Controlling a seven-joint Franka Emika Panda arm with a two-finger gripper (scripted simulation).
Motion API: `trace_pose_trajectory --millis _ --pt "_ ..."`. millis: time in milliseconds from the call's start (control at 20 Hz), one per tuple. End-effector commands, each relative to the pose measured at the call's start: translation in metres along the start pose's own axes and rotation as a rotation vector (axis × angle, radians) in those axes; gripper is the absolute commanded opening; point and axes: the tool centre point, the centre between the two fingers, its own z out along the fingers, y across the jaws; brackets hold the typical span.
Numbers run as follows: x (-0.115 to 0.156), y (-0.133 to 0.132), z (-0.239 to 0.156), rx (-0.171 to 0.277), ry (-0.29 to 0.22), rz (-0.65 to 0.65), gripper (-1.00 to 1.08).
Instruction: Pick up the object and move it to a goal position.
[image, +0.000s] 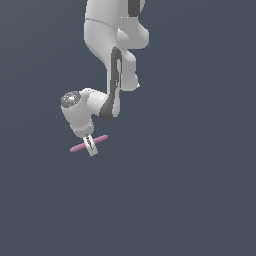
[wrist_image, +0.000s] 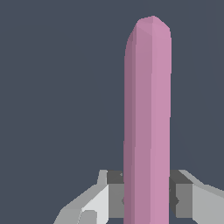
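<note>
While the arm reaches down, the pincer (image: 91, 145) pinches the pink rod (image: 77, 147).
Both fingers (wrist_image: 183, 194) press its middle; each end juts past them.

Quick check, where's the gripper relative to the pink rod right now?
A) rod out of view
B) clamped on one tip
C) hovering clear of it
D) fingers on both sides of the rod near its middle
D: in the wrist view the gripper has a finger on either side of the pink rod, and the exterior view shows rod ends sticking out both ways.

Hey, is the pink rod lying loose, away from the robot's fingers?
No, in the wrist view the pink rod sits clamped between the two fingers, one pressed against each side.
</note>
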Motion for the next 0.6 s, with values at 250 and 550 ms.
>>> trace_pose_trajectory --millis 250,550 --pt "-0.004 0.023 -0.004 0.000 0.000 0.000 -1.00" --pt "-0.003 0.026 -0.004 0.000 0.000 0.000 -1.00"
